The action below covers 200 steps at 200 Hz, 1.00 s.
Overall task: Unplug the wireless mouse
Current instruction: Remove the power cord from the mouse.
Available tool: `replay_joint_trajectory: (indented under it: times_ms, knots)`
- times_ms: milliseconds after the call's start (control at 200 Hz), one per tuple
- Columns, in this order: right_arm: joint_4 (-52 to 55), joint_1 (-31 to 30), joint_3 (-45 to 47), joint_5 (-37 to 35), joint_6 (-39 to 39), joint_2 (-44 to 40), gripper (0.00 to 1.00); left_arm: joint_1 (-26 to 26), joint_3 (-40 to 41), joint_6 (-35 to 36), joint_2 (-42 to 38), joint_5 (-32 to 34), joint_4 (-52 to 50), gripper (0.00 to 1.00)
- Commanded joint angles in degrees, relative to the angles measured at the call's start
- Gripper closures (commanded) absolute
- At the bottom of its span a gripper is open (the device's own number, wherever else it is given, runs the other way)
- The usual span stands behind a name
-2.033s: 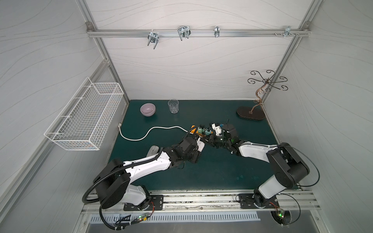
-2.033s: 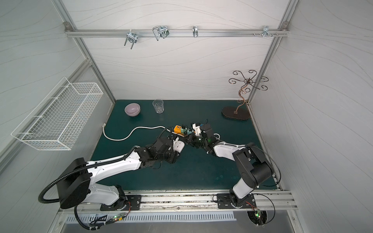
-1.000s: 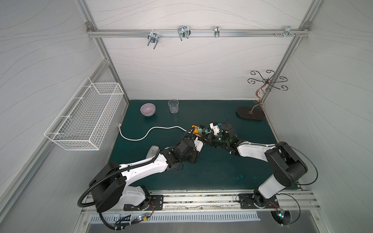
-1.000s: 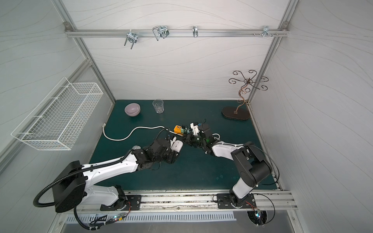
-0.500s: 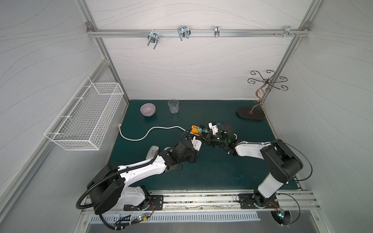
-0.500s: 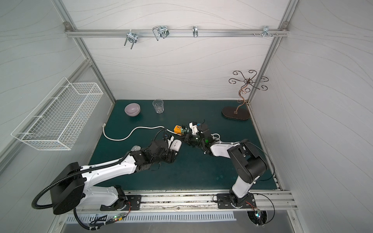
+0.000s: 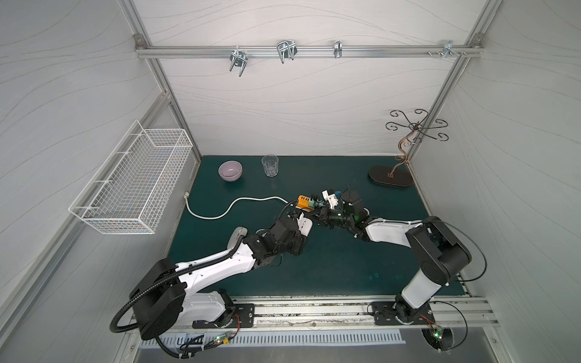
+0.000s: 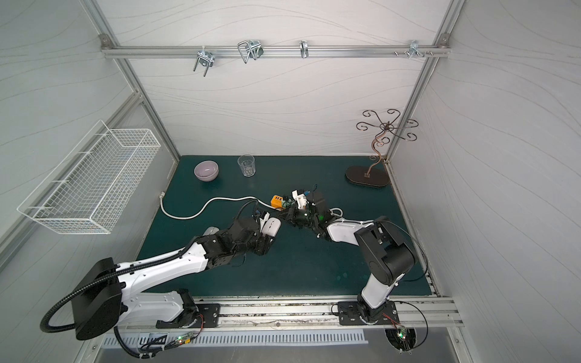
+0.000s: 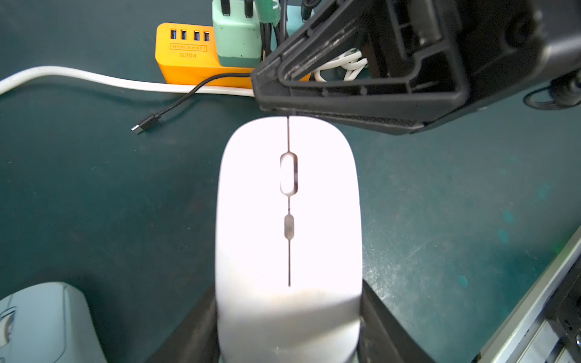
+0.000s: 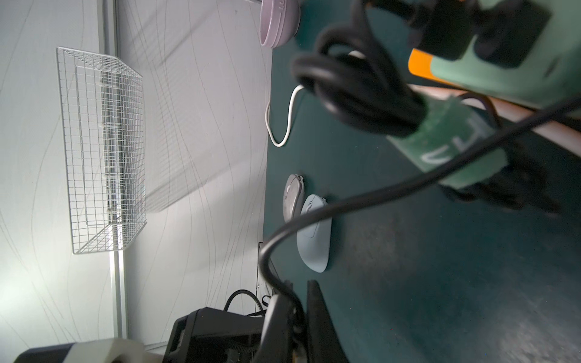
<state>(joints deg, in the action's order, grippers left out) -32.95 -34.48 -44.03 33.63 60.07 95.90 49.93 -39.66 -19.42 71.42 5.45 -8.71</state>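
Mouse (image 9: 288,220) fast in left gripper (image 9: 288,295), right gripper (image 9: 283,108) tight on black cable (image 10: 361,195) at its front edge, bare mat (image 9: 110,195) alongside

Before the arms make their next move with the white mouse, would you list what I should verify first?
1. Left gripper hold on the white mouse: ok, its sides sit between the fingers.
2. Black cable's plug: ok, it lies loose on the mat, apart from the mouse.
3. Mouse's front edge: cannot tell, the right gripper covers part of it.
4. Right gripper's pinch: shut at the mouse's front; it holds the black cable.
5. Pale blue mouse and grey mouse: ok, on the mat, apart from the held one.
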Motion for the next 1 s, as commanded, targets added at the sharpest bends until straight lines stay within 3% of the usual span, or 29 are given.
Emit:
replay_joint_trajectory:
  times_ms: [0,245,620,996]
  knots:
    - [-2.0,3.5,-2.3,-7.7,-1.3,0.6,1.00,1.0,-0.7,1.2,-1.3,-2.5,-9.0,0.46]
    - [-2.8,3.9,-1.7,-8.7,-0.9,0.4,1.00,1.0,0.4,-2.6,-1.0,-4.2,-5.3,0.47]
    - [-6.2,3.9,-0.2,-10.0,0.2,1.9,1.00,1.0,-2.6,-8.2,-0.6,-0.9,-6.8,0.47]
    - [-4.1,4.3,-2.0,-9.9,-1.0,2.4,1.00,1.7,-3.1,-5.4,0.3,-2.4,-10.7,0.48]
